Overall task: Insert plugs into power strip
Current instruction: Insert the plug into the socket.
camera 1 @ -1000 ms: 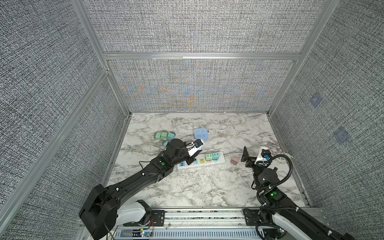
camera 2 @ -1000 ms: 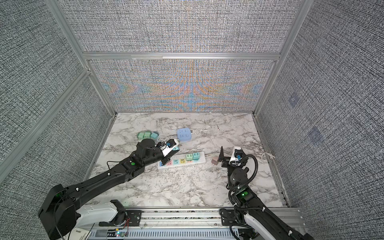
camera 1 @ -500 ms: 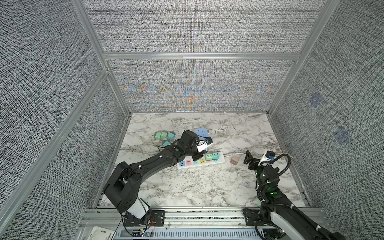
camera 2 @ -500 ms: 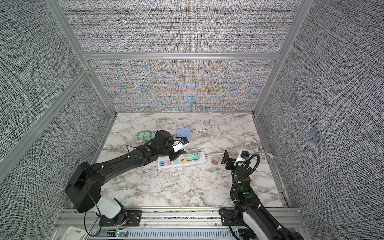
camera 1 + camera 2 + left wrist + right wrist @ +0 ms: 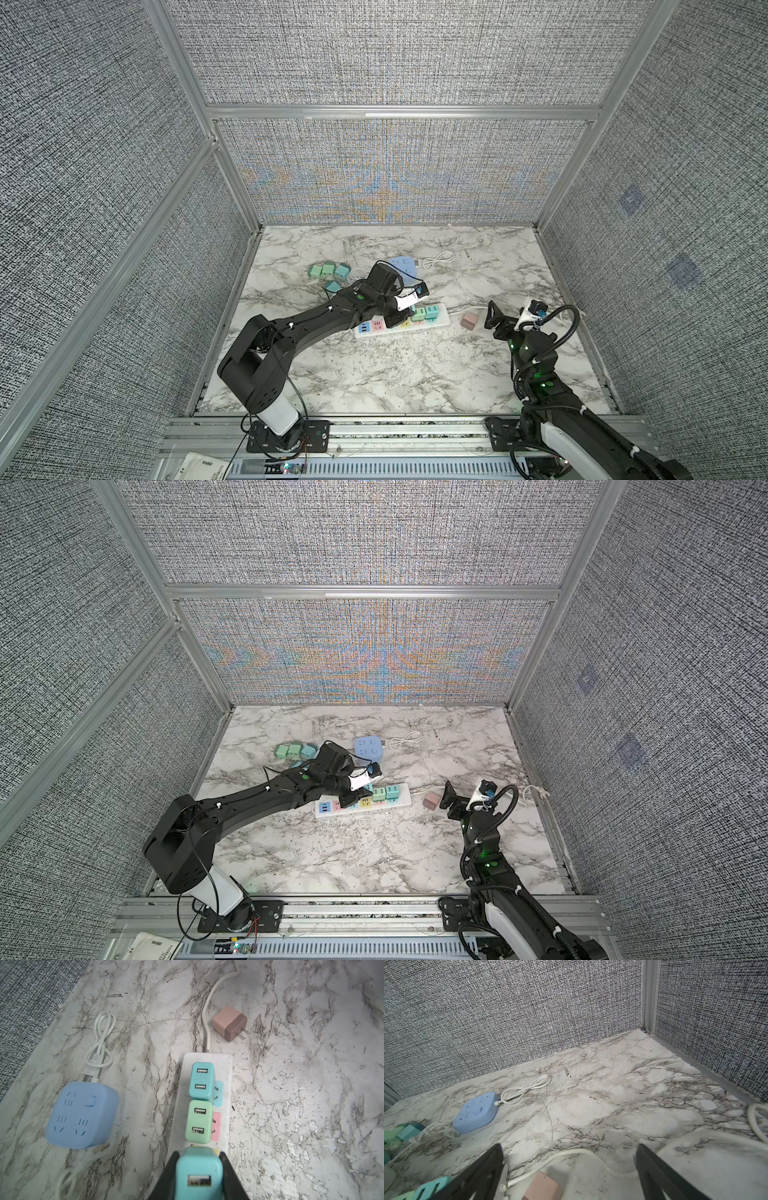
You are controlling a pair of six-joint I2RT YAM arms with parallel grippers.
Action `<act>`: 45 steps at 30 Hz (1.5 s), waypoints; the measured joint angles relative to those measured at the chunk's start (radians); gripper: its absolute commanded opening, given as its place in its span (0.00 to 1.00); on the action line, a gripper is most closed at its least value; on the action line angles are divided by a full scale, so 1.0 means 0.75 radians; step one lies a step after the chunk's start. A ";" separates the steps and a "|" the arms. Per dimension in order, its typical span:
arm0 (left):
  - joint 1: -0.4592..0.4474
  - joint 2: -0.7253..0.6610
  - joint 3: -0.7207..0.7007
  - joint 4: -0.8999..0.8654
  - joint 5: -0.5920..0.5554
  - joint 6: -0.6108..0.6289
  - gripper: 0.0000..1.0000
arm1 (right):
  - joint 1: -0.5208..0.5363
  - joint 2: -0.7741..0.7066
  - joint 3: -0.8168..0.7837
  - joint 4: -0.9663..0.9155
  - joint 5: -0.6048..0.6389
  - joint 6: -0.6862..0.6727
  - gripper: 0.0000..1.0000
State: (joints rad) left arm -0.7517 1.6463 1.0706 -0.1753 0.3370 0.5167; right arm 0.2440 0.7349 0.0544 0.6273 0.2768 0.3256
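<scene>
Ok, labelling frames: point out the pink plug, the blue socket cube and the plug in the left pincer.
pink plug [image 5: 226, 1018]: left wrist view, lighter top face.
blue socket cube [image 5: 81, 1115]: left wrist view, middle of socket face.
held teal plug [image 5: 198, 1164]: left wrist view, above its USB port.

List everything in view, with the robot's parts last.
power strip: one, white, mid-table.
seated plugs: two, teal and green, in the strip.
held plug: one, teal, over the strip beside the green one.
loose plugs: four visible, green and teal, back left.
pink plug: one, on the table off the strip's cord end.
socket cube: one, light blue, behind the strip.
coiled cable: one, white, beside the cube.
table: one, marble.
left jaws: black, shut on the held plug.
right jaws: black, open, by the pink plug.
</scene>
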 measured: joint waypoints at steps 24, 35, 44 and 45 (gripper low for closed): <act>0.006 0.012 -0.044 0.039 -0.005 0.043 0.00 | 0.000 0.019 0.008 -0.023 -0.040 0.000 0.99; 0.015 -0.130 -0.228 0.151 -0.119 -0.017 0.00 | 0.000 0.026 0.011 -0.024 -0.040 0.000 1.00; 0.050 -0.087 -0.247 0.191 -0.089 0.006 0.00 | 0.000 0.026 0.018 -0.024 -0.040 0.000 0.99; 0.053 -0.085 -0.253 0.195 -0.070 0.015 0.00 | 0.000 0.026 0.018 -0.024 -0.040 0.000 0.99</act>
State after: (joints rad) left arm -0.7116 1.5822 0.8806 -0.0288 0.2848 0.5278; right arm 0.2440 0.7544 0.0681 0.6090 0.2466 0.3256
